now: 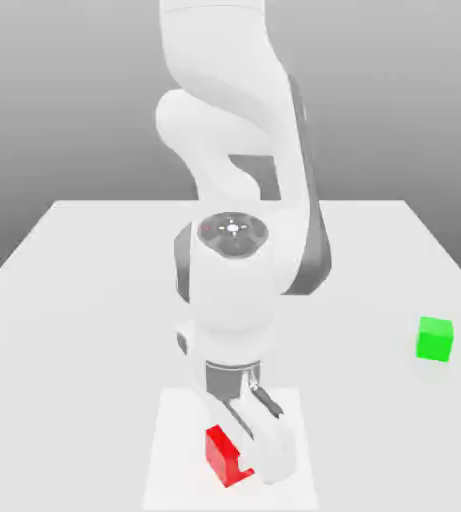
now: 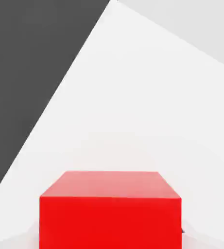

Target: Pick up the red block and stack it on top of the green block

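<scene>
Nearest the exterior camera, the red block sits on the white table close to the table's front edge, slightly toward the exterior view's left of centre. The gripper is lowered over it. One white finger stands against the block's side toward the exterior view's right and covers part of that face. The opposite finger is hidden behind the block and the hand, so whether the fingers are pressed onto the block or merely straddle it cannot be determined.

In the hand view, the red block occupies the near field, with its top face and one side face visible. Its lower portion is cut off by the picture edge. Beyond it lies the white table, and beyond the table's edge a dark grey area.

A paler rectangular patch on the table surrounds the block and the gripper in the exterior view.

Above the gripper, the arm rises as a stack of white segments with dark grey joint bands. A round cap with small markings faces the camera at mid height. The upper segment is cut off by the top of the picture.

The green block rests on the table toward the exterior view's right, well apart from the red block and farther back. Nothing touches it.

The table is plain, matte and white. Behind its far edge the background is a featureless grey gradient, lighter toward the top.
</scene>
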Robot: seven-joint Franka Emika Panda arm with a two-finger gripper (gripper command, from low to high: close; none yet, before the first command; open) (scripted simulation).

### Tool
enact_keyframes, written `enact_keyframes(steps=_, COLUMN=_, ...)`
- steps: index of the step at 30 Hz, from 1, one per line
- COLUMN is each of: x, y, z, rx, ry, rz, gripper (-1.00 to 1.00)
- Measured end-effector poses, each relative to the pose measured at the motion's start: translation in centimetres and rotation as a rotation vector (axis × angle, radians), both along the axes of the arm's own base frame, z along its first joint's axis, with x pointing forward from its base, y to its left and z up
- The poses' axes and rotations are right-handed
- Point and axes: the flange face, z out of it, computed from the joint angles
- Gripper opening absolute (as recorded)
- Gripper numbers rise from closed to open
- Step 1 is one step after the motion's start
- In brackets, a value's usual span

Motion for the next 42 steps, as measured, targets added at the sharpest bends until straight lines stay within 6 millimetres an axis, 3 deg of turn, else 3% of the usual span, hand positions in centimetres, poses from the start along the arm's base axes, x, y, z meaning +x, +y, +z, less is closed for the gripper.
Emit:
enact_keyframes(steps=5, x=0.0, y=0.0, z=5.1, rx=-0.001, ry=0.000, rz=0.000, gripper=-1.00)
enact_keyframes(steps=6, x=-0.1, y=1.0, z=5.9, rx=0.002, ry=0.000, rz=0.009, gripper=-1.00)
enact_keyframes(steps=8, x=-1.0, y=6.2, z=7.1, rx=0.013, ry=-0.005, rz=0.061, gripper=-1.00)
enact_keyframes(steps=9, x=-1.9, y=9.8, z=7.6, rx=0.018, ry=-0.006, rz=0.106, gripper=-1.00)
enact_keyframes(steps=11, x=-4.4, y=15.8, z=8.4, rx=0.025, ry=-0.006, rz=0.178, gripper=-1.00)
enact_keyframes(steps=14, x=-9.1, y=22.8, z=9.3, rx=0.030, ry=-0.004, rz=0.258, gripper=-1.00)
enact_keyframes(steps=17, x=-14.7, y=28.1, z=9.8, rx=0.026, ry=0.000, rz=0.325, gripper=-1.00)
enact_keyframes(steps=21, x=-22.4, y=32.6, z=10.0, rx=0.007, ry=0.002, rz=0.390, gripper=-1.00)
enact_keyframes(steps=25, x=-24.3, y=33.6, z=9.9, rx=0.009, ry=-0.010, rz=0.411, gripper=-1.00)
enact_keyframes(steps=42, x=-24.1, y=34.1, z=7.1, rx=0.015, ry=-0.035, rz=0.416, gripper=-1.00)
